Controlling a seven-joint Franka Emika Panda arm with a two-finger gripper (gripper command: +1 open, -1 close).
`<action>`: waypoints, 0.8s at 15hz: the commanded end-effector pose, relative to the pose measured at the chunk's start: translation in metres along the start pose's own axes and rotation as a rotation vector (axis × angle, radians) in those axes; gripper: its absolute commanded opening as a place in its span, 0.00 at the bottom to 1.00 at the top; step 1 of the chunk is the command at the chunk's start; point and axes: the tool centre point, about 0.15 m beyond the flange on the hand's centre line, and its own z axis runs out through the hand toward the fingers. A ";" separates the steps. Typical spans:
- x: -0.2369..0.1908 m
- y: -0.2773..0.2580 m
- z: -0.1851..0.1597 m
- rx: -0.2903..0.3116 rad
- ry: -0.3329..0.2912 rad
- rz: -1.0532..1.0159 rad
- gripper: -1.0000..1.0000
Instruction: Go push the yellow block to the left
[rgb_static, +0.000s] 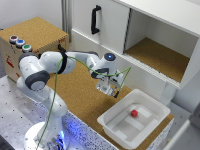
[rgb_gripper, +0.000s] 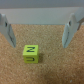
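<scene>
Your claw (rgb_gripper: 40, 29) hangs released, fingers (rgb_gripper: 9, 31) spread wide above the cork table (rgb_gripper: 60, 65). The yellow block (rgb_gripper: 31, 53) rests on the cork just beyond the fingertips, untouched. A red cube (rgb_static: 134, 113) lies in the white tray (rgb_static: 112, 122).

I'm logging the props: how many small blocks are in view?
2: the yellow block lies on the cork under the open gripper; the red cube sits in the white tray.
</scene>
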 end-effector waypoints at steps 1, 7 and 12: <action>0.026 0.033 0.043 -0.065 -0.087 0.043 0.00; 0.033 0.048 0.076 -0.023 -0.140 0.028 0.00; 0.041 0.026 0.085 0.012 -0.156 -0.038 0.00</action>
